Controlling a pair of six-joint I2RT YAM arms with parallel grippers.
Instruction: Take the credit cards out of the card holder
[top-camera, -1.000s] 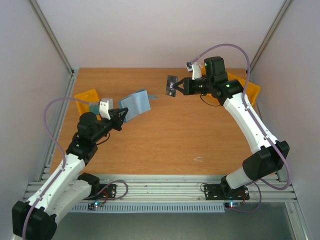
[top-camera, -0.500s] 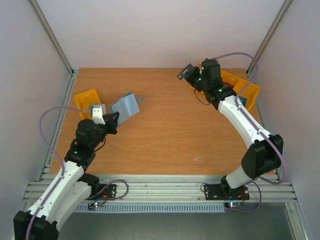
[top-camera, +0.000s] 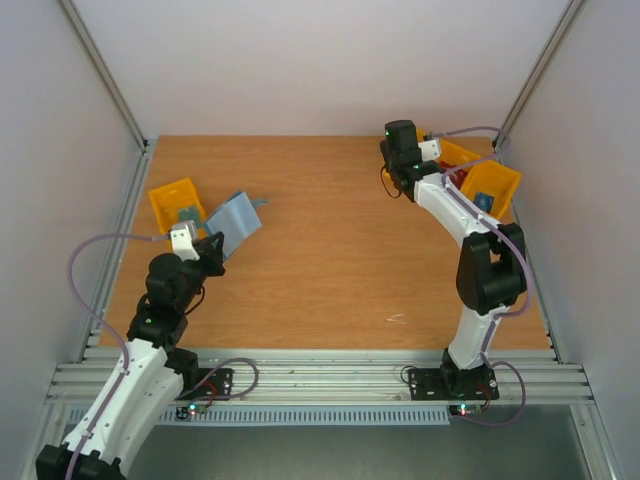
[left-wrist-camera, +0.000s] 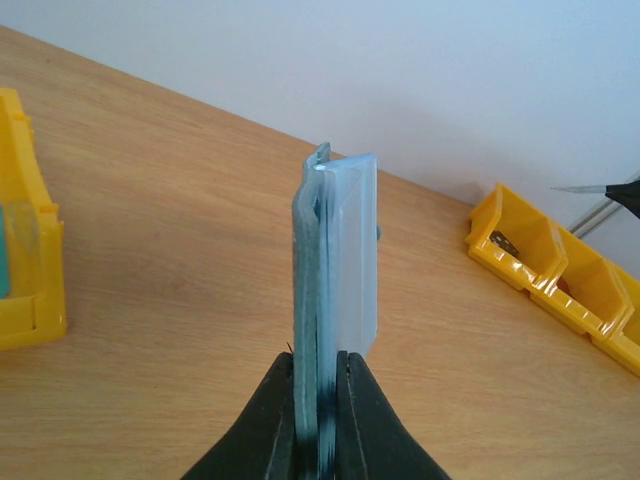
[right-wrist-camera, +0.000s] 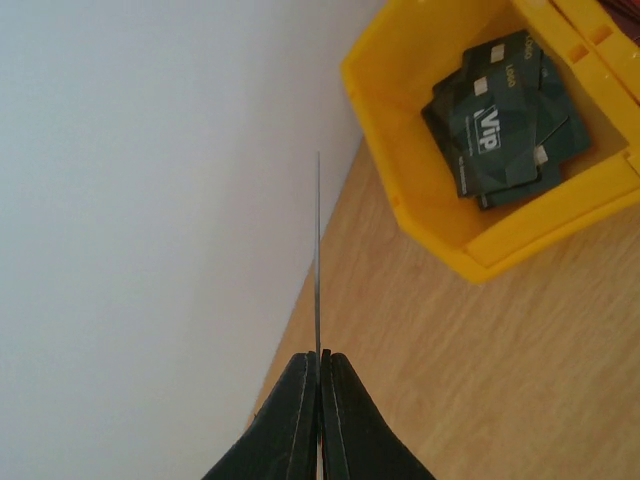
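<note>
My left gripper (top-camera: 214, 249) is shut on the near end of the card holder (top-camera: 233, 218), a teal-blue wallet held off the table at the left. In the left wrist view the card holder (left-wrist-camera: 335, 260) stands edge-on between my fingers (left-wrist-camera: 320, 375), its pale lining facing right. My right gripper (top-camera: 432, 146) is at the back right by the yellow bins, its fingertips hard to make out there. In the right wrist view it (right-wrist-camera: 320, 365) is shut on a thin credit card (right-wrist-camera: 319, 250) seen edge-on, beside a yellow bin (right-wrist-camera: 430, 230) that holds several dark green cards (right-wrist-camera: 505, 120).
A yellow bin (top-camera: 165, 195) with a card in it sits at the left, just beyond the wallet. A row of yellow bins (top-camera: 505, 180) stands at the back right corner, with red things and a bluish card inside. The back wall is close to the right gripper.
My right gripper has carried the card from the back middle rightward to the yellow bins. My left gripper has drawn the card holder back toward the left and nearer.
</note>
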